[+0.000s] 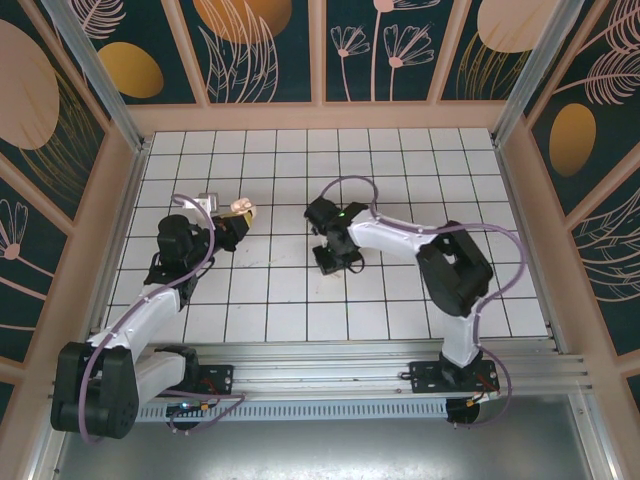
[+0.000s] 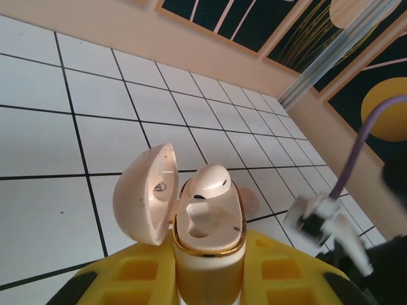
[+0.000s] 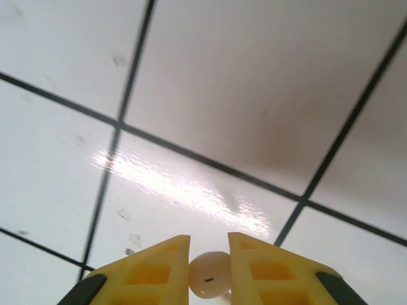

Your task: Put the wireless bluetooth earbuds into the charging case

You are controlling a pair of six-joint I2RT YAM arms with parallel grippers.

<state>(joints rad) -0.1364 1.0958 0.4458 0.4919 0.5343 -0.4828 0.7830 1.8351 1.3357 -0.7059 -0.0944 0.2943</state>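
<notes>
The charging case (image 2: 208, 244) is a pale pink clamshell with a gold rim, standing open with its lid (image 2: 141, 194) swung to the left. One earbud (image 2: 210, 181) sits in its far pocket; the near pocket is hollow. My left gripper (image 2: 208, 279) is shut on the case's base, its yellow fingers (image 2: 127, 279) on both sides. From above, the case (image 1: 243, 208) is held over the left part of the table by the left gripper (image 1: 234, 222). My right gripper (image 3: 209, 270) is shut on the second earbud (image 3: 208, 274), low over the white tiles near the table's middle (image 1: 331, 260).
The white tiled table (image 1: 400, 180) is walled by pink boards at the back and sides. A grey cable connector (image 2: 321, 219) on a purple cable hangs to the right of the case. The right arm's elbow (image 1: 455, 265) stands right of centre.
</notes>
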